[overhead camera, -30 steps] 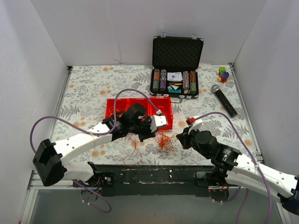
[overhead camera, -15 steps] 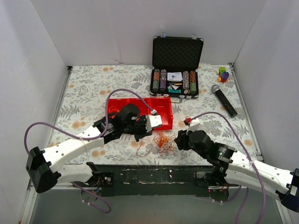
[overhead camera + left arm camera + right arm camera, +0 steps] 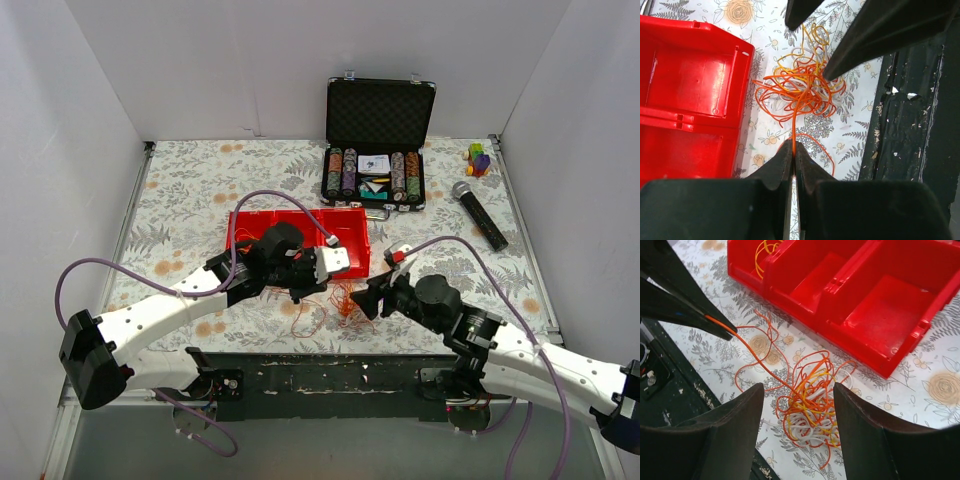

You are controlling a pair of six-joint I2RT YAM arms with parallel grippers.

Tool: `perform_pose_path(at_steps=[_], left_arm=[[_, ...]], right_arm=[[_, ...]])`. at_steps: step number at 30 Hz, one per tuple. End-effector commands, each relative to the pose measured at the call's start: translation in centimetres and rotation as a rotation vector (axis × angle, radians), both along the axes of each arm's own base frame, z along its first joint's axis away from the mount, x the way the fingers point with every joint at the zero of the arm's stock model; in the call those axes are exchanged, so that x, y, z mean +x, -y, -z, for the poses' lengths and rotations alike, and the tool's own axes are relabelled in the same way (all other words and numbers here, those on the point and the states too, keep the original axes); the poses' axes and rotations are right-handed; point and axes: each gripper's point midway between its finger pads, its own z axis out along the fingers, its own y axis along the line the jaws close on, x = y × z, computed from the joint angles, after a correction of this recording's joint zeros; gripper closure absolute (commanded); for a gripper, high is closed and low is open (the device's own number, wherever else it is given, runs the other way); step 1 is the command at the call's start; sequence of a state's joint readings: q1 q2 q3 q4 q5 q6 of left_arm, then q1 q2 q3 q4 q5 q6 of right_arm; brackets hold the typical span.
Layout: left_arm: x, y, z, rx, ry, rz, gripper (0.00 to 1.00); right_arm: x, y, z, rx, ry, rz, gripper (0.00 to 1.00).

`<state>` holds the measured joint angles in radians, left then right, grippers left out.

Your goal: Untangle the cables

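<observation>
On the flowered table (image 3: pixel 180 200), just in front of the red bin (image 3: pixel 345 228), the cables (image 3: pixel 345 297) lay in a loose orange-and-yellow clump between the two arms. The right gripper (image 3: pixel 797 390) hung directly over that clump with its jaws spread wide and nothing in them, which made it the nearer arm. The left gripper (image 3: pixel 793 152) stood a little off to the clump's left, jaws pinched tight on a single orange strand (image 3: pixel 794 120) that ran straight from its tips into the tangle. That line, from left tips to clump, looked like the axis any pull would follow.

The left wrist view showed the pinch itself, and the right gripper's jaws reaching in from the far side, one on each side of the clump's top. Only the right wrist view clearly showed a yellow loop (image 3: pixel 762 252) lying in one bin compartment, well apart from the clump.
</observation>
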<state>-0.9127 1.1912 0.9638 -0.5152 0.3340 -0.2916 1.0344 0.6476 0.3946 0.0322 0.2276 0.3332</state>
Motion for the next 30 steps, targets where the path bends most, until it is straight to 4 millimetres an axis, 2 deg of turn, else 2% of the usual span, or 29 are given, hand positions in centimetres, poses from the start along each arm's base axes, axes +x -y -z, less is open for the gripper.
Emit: perform_pose_path(at_steps=[1,9,17,23,27,30], left_arm=[[0.5,0.7,-2.3,-0.05,0.038,0.006,1.0],[0.7,0.8,-2.8,-0.053,0.056,0.01,1.0],[0.6,1.2,-4.4,-0.075,0.064,0.025,1.0],[0.7,1.5,-6.5,-0.103,0.088,0.04,1.0],[1.0,1.4,-8.0,-0.112,0.124,0.041,1.0],[1.6,1.3,-10.7,-0.136,0.186,0.028,1.0]], right_arm=[[-0.1,-3.2,-3.1,0.071,0.111,-0.131,0.34],[0.5,-5.4,-1.1,0.041,0.104,-0.174,0.4],[1.8,-6.1,0.5,0.023,0.101,-0.132,0.57],[0.6,-6.8,3.9,-0.016,0.017,-0.198,0.76],[0.0,-6.5,6.7,-0.058,-0.046,-0.208,0.79],[-0.3,-6.0,8.2,-0.087,-0.07,-0.204,0.8]])
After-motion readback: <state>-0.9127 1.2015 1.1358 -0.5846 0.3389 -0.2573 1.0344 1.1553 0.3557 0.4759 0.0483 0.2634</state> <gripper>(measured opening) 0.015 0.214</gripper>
